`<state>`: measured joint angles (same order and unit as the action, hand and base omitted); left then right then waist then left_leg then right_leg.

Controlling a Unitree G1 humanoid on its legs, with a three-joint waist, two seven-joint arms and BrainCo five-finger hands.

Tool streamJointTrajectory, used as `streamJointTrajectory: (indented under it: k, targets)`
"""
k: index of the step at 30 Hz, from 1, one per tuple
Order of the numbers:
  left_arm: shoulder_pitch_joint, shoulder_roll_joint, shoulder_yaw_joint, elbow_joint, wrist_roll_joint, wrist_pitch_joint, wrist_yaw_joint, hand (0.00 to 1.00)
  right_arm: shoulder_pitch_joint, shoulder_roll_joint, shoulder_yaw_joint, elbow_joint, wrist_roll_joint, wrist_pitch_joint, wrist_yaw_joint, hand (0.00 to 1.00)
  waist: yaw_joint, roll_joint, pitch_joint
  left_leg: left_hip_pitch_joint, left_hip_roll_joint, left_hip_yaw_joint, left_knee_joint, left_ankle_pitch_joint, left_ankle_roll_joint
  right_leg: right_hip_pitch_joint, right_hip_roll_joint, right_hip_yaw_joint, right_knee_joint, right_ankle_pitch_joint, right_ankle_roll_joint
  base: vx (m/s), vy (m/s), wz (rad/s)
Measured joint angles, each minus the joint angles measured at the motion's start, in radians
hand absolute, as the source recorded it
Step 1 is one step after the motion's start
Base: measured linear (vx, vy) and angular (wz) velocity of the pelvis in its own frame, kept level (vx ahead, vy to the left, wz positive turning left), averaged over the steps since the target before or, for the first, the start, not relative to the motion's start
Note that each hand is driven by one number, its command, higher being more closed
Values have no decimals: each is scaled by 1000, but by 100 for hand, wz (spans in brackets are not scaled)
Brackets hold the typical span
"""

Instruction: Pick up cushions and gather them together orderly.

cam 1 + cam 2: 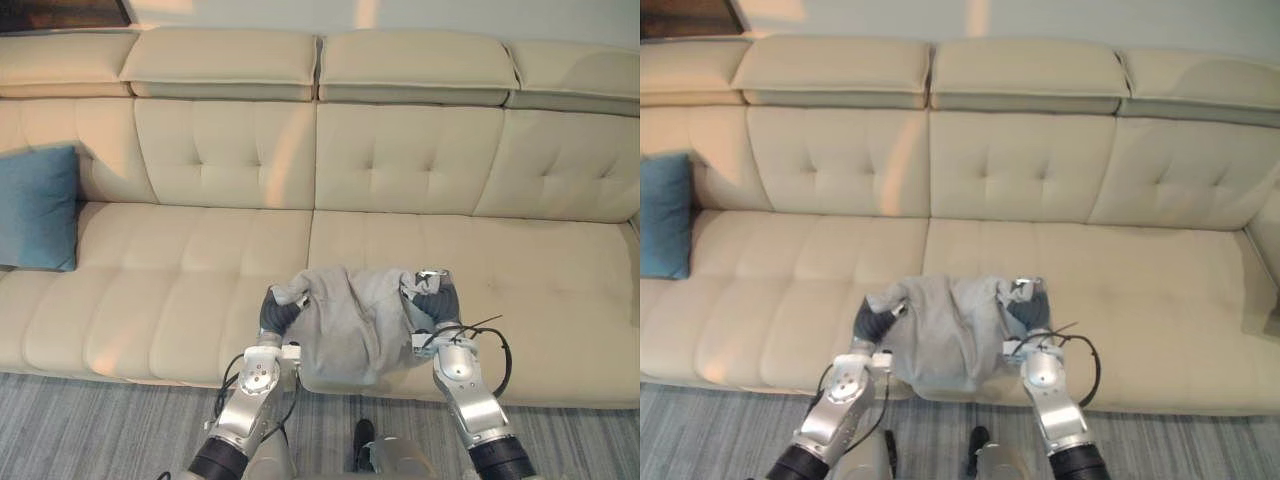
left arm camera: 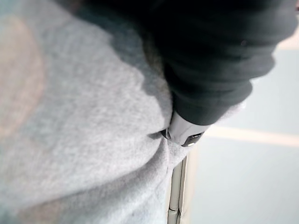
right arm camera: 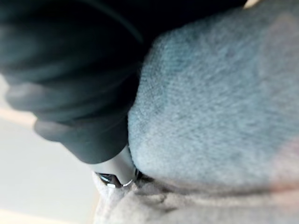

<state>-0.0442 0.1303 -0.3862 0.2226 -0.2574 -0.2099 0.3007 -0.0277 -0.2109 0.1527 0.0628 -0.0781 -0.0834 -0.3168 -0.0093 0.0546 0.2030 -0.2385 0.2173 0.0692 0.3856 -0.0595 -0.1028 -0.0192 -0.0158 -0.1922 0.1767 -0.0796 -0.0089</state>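
Grey cloth [image 1: 350, 325]: front edge of sofa [image 1: 400, 160] seat, held between both hands.
Left hand [image 1: 276, 312]: on cloth's left flank; grip not discernible.
Right hand [image 1: 435, 298]: on right flank; grip not discernible.
Wrist views: dark hand covers against grey fabric.
Eye views: blue cushion [image 1: 38, 208] at sofa's far left, well apart.

furniture: long cream tufted sofa [image 1: 400, 250], four padded headrests [image 1: 415, 60] along its top, spanning the view | floor: grey striped carpet [image 1: 100, 420] in front of the sofa | wall [image 1: 450, 12]: pale, plain, above the headrests | light: warm patches on the backrest [image 1: 285, 160], seat and wall
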Motion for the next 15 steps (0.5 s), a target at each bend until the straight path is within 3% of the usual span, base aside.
streamJointTrajectory:
  k: [1,3,5,8,15]
  targets:
    - [-4,6,-1,-1,0,2,0,100,1,10,-13,12,0,0,0,100,1,-8,-4,36,-5,-8,-26,-43,-33,17,-2,17,-10,-18,26,129,173,-3]
    - [7,27,-9,-2,0,5,-1,100,33,51,-35,26,0,1,4,100,7,-65,-23,112,-65,6,-140,-4,-10,41,-52,46,-25,-14,40,112,159,4]
    - [14,32,-15,-5,0,10,-1,100,52,54,-37,26,0,1,7,100,6,-80,-33,178,-98,21,-228,29,6,78,-82,70,-54,-13,52,75,103,3]
    - [23,33,-16,-39,0,15,-4,100,54,60,-53,26,0,1,26,100,7,-77,-41,225,-127,43,-311,61,20,88,-105,98,-81,-2,75,24,75,-8]
    - [22,37,-10,-77,0,21,-12,100,16,57,-70,32,4,5,35,100,8,-77,-43,272,-132,103,-388,92,21,69,-101,160,-94,15,84,-3,18,-28]
